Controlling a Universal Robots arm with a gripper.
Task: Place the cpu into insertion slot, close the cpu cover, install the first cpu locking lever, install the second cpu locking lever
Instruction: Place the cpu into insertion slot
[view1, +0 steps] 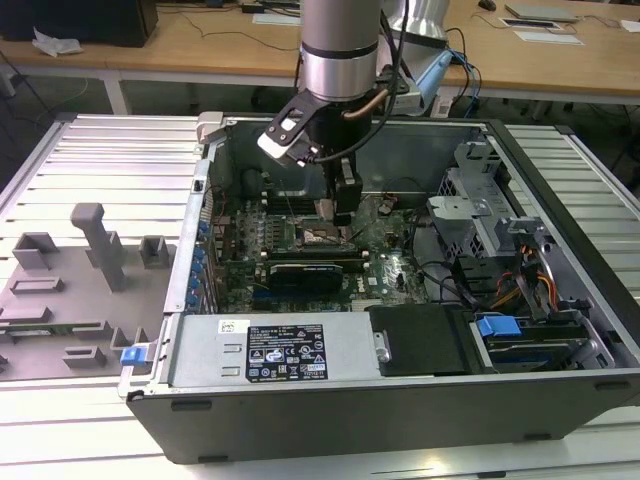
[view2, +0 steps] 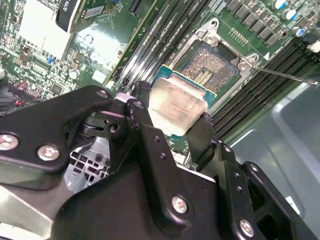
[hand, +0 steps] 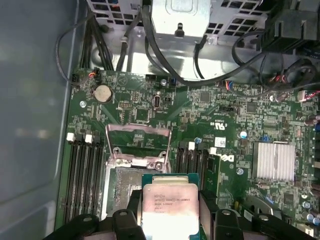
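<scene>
Wooden desks (view1: 200, 50) line the far side of the room, and nearer the camera a pale ribbed metal table (view1: 100, 150) carries an open computer case (view1: 400, 410) lying on its side. Grey holder blocks (view1: 100, 245) are on the table at the exterior view's left. A labelled power supply (view1: 285, 350) lies along the near edge of the case, and the green motherboard (view1: 385, 265) lies behind it. The arm (view1: 340, 50) reaches down from above into the middle of the case, with the gripper (view1: 342, 215) low over the board. Its black fingers (view2: 142, 117) are clamped on two opposite edges of the cpu (hand: 170, 212), a flat square chip with a pale silver top bearing faint print and a green rim. The chip hangs over the insertion slot (view2: 210, 65), covering part of it, and it does not touch the socket. The slot's speckled pale centre shows beside the chip. Just beyond it, the cpu cover (hand: 139, 129) is swung open, and the board shows through its window.
</scene>
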